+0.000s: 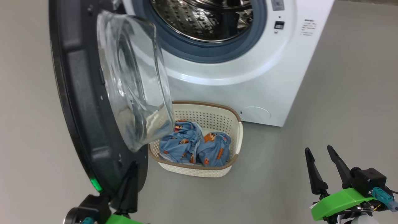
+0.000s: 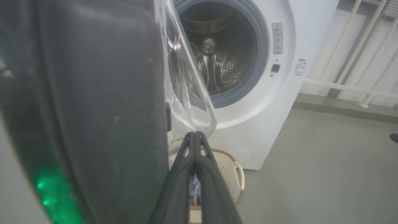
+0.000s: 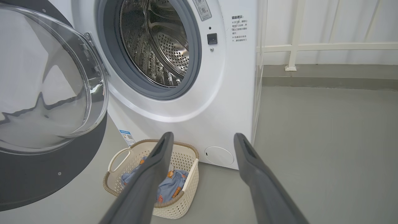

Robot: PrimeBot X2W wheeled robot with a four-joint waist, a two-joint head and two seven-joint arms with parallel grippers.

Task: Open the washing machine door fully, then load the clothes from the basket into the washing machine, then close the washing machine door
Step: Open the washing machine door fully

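Head view: washing machine (image 1: 248, 77) stands with the washing machine door (image 1: 84, 102) swung wide open at the machine's left, glass bowl (image 1: 133, 81) bulging toward the drum (image 1: 205, 18); basket (image 1: 217, 169) sits on the floor (image 1: 295, 174) just before the machine's front, under the opening; clothes (image 1: 192, 146) lie in it as two blue bundles side by side; left hand (image 1: 129, 186) has its fingers pressed together with nothing between them, lying at the door's lower edge, contact unclear; right hand (image 1: 318, 148) is spread wide and empty, over the floor near the machine's right front corner, well apart from the basket.

Left wrist view: left hand's fingers (image 2: 186, 174) are closed tip to tip, gripping nothing; tips sit just beneath the glass bowl; the door's dark inner face lies close beside them; basket shows behind them, against the machine's front.

Right wrist view: right hand's fingers (image 3: 149, 180) stand far apart, empty; basket and clothes lie behind one finger; round hatch (image 3: 219, 155) shows between the fingers, low on the machine.
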